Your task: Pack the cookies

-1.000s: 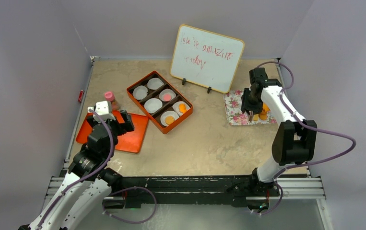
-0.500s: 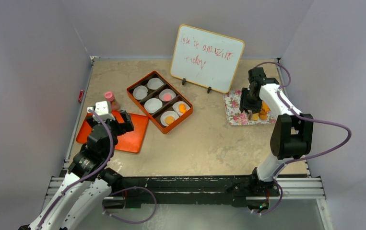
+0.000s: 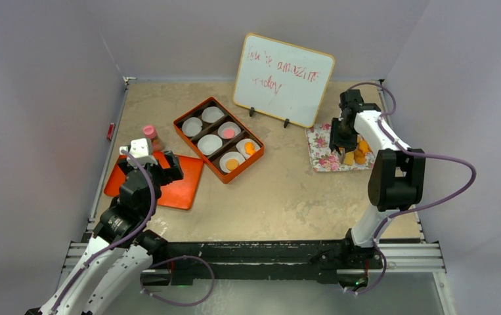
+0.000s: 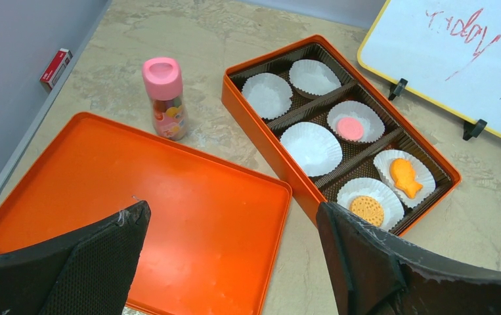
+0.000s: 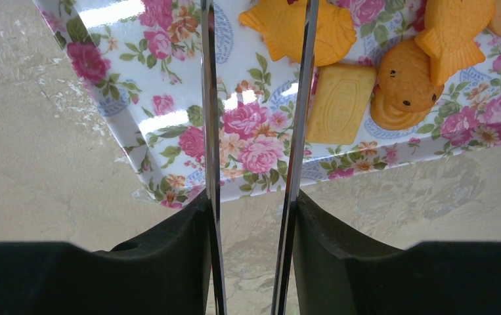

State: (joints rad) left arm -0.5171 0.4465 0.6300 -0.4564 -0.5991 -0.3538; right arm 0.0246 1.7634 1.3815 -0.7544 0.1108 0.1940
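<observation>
Loose orange cookies [image 5: 339, 102] lie on a floral plate [image 5: 169, 131] at the right; one is fish-shaped [image 5: 280, 29]. My right gripper [image 5: 253, 200] hangs over the plate's near edge, shut on thin metal tongs [image 5: 209, 98]. The tong blades reach toward the fish cookie and their tips are out of view. The orange box [image 4: 261, 141] holds white paper cups, with a pink cookie [image 4: 349, 128], a fish cookie [image 4: 406, 177] and a round biscuit [image 4: 368, 210] in them. My left gripper [image 4: 231, 209] is open above the orange lid [image 4: 136, 190], holding nothing.
A whiteboard [image 3: 283, 79] stands on feet behind the box and the plate. A pink-capped bottle [image 4: 164, 98] stands upright between the lid and the box. A small red item [image 4: 56, 65] lies by the left wall. Walls close in the table on three sides.
My right gripper with the tongs has shifted slightly toward the back over the floral plate. The left arm has not moved.
</observation>
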